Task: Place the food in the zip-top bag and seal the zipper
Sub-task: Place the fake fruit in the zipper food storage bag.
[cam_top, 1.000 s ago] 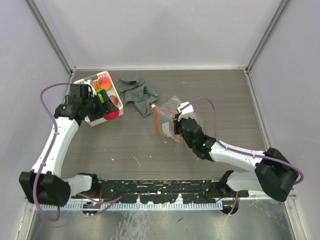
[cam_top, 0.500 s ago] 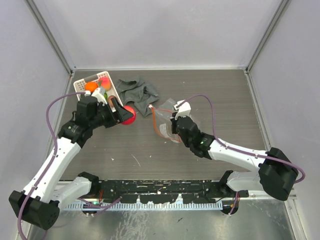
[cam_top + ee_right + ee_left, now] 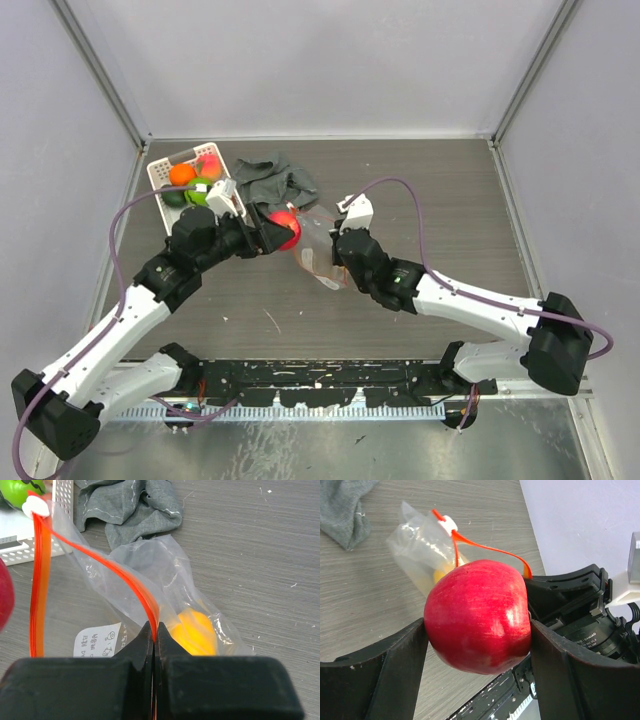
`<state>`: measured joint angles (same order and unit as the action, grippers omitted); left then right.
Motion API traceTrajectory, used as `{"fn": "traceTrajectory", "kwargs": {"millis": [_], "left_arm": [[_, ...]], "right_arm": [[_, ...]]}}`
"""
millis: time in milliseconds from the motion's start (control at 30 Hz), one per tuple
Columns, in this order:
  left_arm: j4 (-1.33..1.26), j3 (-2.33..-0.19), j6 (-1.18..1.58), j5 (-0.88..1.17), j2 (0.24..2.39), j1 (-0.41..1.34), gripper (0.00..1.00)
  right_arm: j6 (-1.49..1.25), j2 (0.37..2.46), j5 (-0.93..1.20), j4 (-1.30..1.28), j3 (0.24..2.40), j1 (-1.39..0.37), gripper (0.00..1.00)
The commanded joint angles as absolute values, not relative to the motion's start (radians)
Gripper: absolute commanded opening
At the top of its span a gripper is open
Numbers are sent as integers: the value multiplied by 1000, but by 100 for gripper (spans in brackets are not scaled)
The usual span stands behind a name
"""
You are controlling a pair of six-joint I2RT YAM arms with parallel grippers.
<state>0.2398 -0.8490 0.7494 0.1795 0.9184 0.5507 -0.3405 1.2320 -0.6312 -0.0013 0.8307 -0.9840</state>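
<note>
The right gripper [image 3: 154, 641], shut tight on the red zipper strip [image 3: 107, 565], props open the mouth of the clear bag [image 3: 145, 560] mid-table. The left gripper [image 3: 477, 630] clamps a red apple [image 3: 477, 622] just beside it. One yellow piece [image 3: 192, 630] lies inside. Next, the apple must drop through the gap. More fruit [image 3: 190, 180] waits in the far basket [image 3: 160, 172].
</note>
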Motion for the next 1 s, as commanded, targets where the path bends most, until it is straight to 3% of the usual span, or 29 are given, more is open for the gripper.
{"fn": "traceTrajectory", "kwargs": {"millis": [0,600,967], "left_arm": [[69,-844,756,120,905,601,34],[-12,-776,721,-100,959,854,35],[90,-804,671,-297,1033,925,39]], "right_arm": [[-407,1247,-661,-55,903,-1005,1],[-463,1188,-637,-48,877,-1030,1],[-473,1161,-591,7,848,-1030,0]]}}
